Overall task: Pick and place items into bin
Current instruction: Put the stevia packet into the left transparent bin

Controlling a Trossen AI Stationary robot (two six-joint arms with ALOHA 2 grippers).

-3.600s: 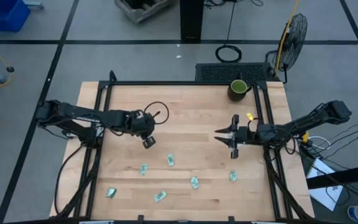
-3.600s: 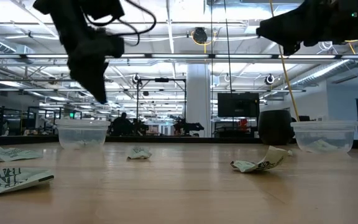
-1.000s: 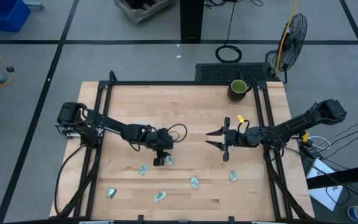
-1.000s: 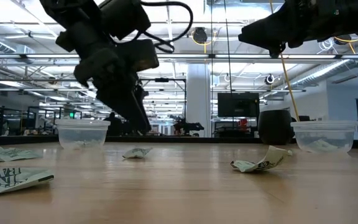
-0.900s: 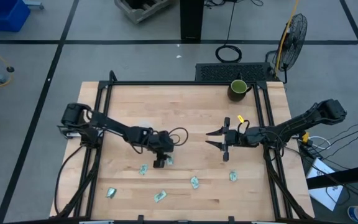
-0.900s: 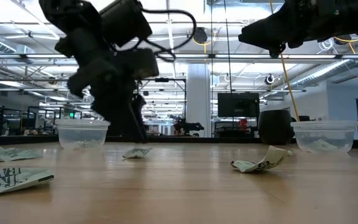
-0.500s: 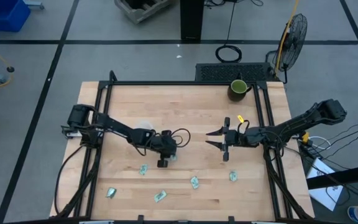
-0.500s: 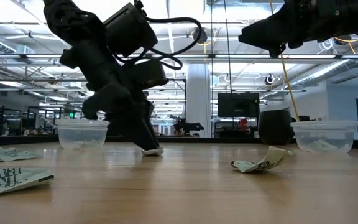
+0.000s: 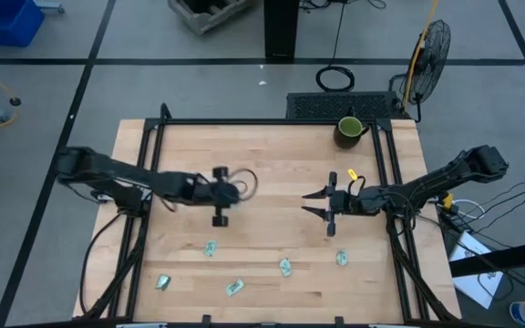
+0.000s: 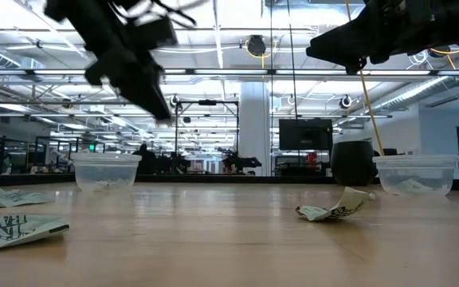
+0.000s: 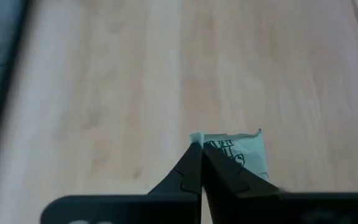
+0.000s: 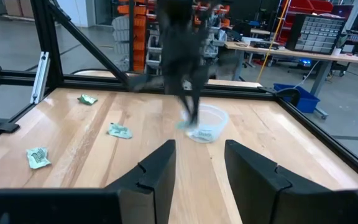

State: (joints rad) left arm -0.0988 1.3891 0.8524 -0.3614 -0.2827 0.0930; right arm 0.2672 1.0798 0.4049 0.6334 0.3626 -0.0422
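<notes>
— Above the table's centre-left, what is your left claw (image 11: 202,152) doing?
— I am pinching a pale green-and-white wrapped packet (image 11: 240,154) aloft, fingers clamped on it.
— Right claw (image 9: 322,202)?
— Hovering mid-table, fingers spread.

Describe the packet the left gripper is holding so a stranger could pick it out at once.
Start at the wooden table and follow the left arm in to the left gripper, raised over the table's middle. The packet is pinched between its shut fingers. Unlike the other green-and-white packets, it is off the wood.
</notes>
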